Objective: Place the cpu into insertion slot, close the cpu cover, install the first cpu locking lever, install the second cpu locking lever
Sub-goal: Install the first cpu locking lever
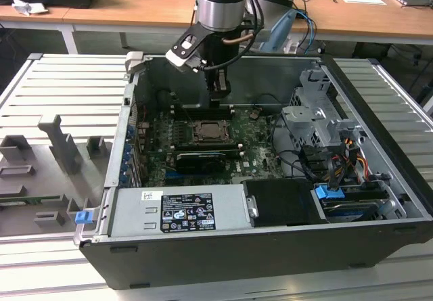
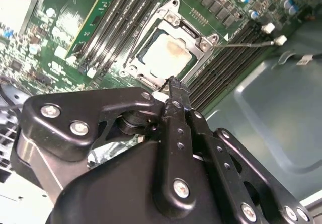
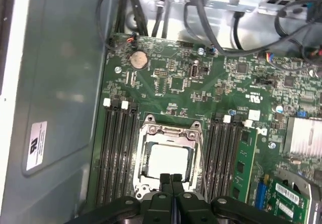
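A big open computer box (image 1: 379,179) is lying on a grey ribbed table (image 1: 54,91). The robot arm (image 1: 220,3) is reaching down into the box from above.

The gripper (image 1: 218,98) is hanging over the green board (image 3: 176,83), right by the slot (image 1: 196,133). In both wrist views its two black fingers are pressing flat against each other, with nothing between them (image 3: 171,177) (image 2: 172,83). The tips are pointing at the edge of the slot. I cannot tell if they are touching it.

The chip (image 3: 168,161) is sitting inside the slot, flat, with its pale shiny top facing up. In the second wrist view the chip (image 2: 168,53) is showing a light brown smudge on top. The cover (image 3: 147,153) is lying down around the chip like a silver picture frame, and the chip is showing through its square hole. The second wrist view is showing the cover (image 2: 204,43) with small round screws at its corners.

A thin metal rod (image 2: 246,44) is sticking out from one corner of the slot and crossing over the long black slots (image 2: 226,58) beside it. More long black slots (image 3: 115,153) are running along the other side too.

A round silver battery (image 3: 139,59) is sitting on the board, well apart from the chip. In the exterior view a long black card (image 1: 199,159) is lying just in front of the slot, and a silver box with a sticker (image 1: 183,210) is sitting at the front of the computer box.
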`<move>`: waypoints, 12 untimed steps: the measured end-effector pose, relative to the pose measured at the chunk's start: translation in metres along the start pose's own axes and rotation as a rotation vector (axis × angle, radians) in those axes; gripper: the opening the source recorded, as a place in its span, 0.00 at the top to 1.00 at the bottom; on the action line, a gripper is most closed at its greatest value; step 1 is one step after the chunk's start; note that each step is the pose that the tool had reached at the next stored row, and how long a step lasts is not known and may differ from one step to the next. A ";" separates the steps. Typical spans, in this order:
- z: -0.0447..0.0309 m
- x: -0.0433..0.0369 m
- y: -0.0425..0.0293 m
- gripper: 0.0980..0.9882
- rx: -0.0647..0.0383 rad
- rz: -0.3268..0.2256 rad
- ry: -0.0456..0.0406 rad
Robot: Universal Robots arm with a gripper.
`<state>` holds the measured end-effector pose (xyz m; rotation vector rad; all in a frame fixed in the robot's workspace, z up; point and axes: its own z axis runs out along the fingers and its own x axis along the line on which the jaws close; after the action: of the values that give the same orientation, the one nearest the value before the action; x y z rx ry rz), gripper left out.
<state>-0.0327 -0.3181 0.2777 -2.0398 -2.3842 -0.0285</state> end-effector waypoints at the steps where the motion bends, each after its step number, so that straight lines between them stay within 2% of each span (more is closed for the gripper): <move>1: 0.0001 0.0000 -0.0003 0.99 0.000 -0.015 0.0003; 4: 0.0002 0.0003 -0.0017 0.99 0.000 -0.041 0.0006; 12: 0.0002 0.0003 -0.0019 0.99 0.002 -0.174 0.0020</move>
<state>-0.0346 -0.3181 0.2774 -1.8241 -2.5510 -0.0280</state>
